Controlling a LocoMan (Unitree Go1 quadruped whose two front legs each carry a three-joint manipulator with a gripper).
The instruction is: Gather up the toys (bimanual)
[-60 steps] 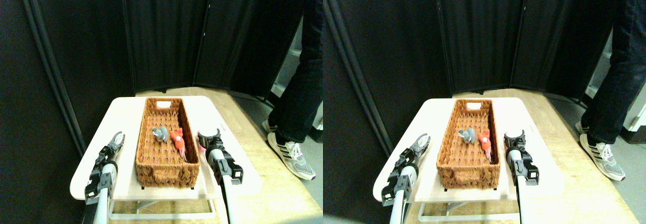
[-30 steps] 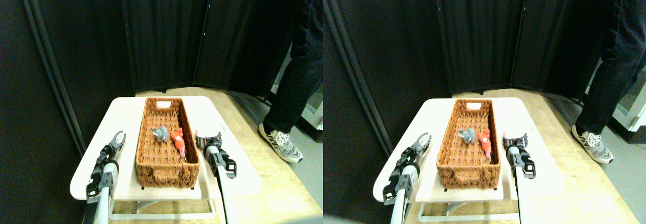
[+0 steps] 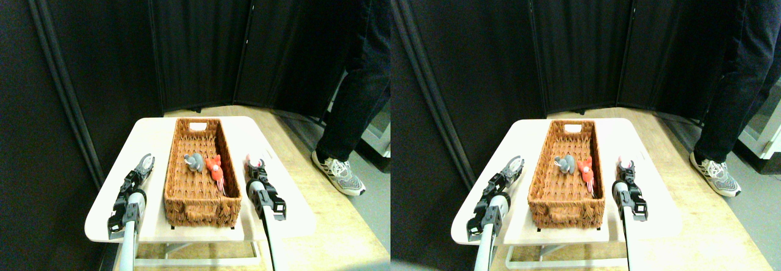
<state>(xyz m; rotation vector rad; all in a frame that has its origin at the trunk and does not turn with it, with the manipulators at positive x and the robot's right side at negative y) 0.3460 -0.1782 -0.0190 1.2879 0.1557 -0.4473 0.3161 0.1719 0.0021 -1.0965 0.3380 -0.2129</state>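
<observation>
A grey plush toy and an orange-red plush toy lie side by side in the middle of the brown wicker basket. The basket stands lengthwise on the small white table. My left gripper hovers over the table just left of the basket, open and empty. My right gripper is just right of the basket, level with the orange-red toy and apart from it.
A person's dark trouser leg and a striped sneaker stand on the wooden floor to the right of the table. A black folding screen closes off the back and left.
The right gripper's head has turned, so it now looks narrower than the wide U seen before. The left gripper edged slightly forward. The person's foot moved a little closer to the table.
</observation>
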